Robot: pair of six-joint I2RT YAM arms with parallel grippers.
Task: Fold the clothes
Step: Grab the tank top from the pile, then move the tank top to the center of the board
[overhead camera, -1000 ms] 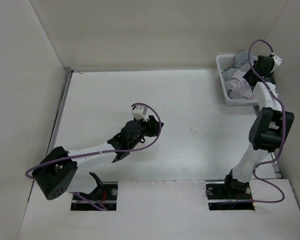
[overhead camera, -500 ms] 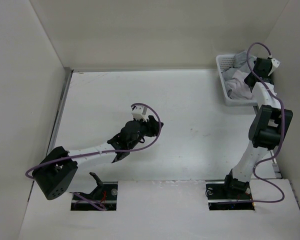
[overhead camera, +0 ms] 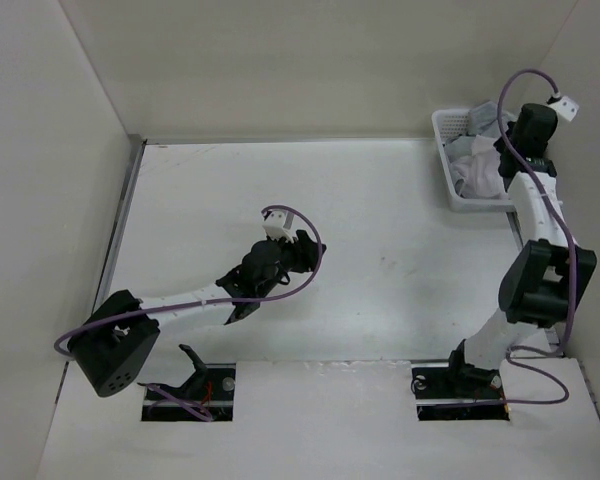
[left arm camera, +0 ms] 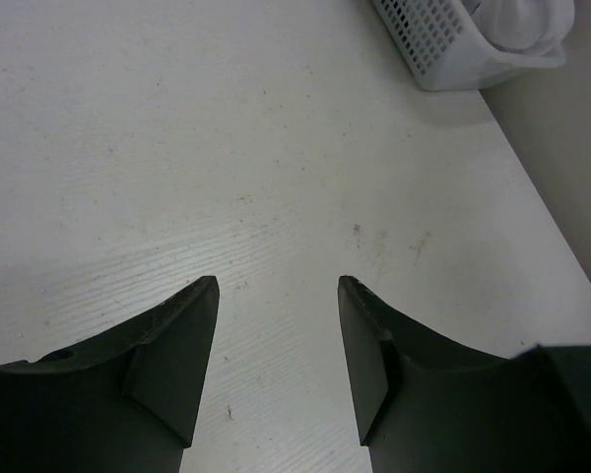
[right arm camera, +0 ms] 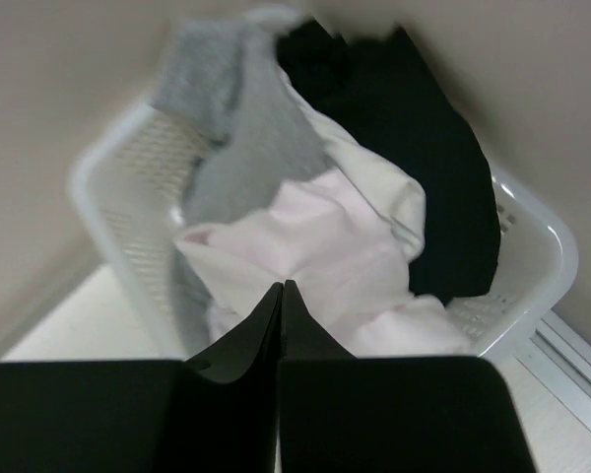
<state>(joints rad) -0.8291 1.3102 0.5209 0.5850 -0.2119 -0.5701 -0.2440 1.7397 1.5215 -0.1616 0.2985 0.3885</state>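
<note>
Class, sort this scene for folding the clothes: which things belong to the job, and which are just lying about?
Belongs to the job: white T-shirt, in the basket; right gripper, shut over it; left gripper, open over the table.
Also belongs: grey garment, black garment, same basket.
Just lying about: nothing.

even, fairly bright overhead light fills the top view; the white table (overhead camera: 380, 200) shows no glare, and the arms (overhead camera: 195, 300) cast only soft, faint shadows. the left wrist view is sharp on the table's grain, though its dark fingers (left arm camera: 167, 365) lose detail. the right wrist view is soft, perhaps motion blur, smearing the basket (right arm camera: 118, 163) mesh.
</note>
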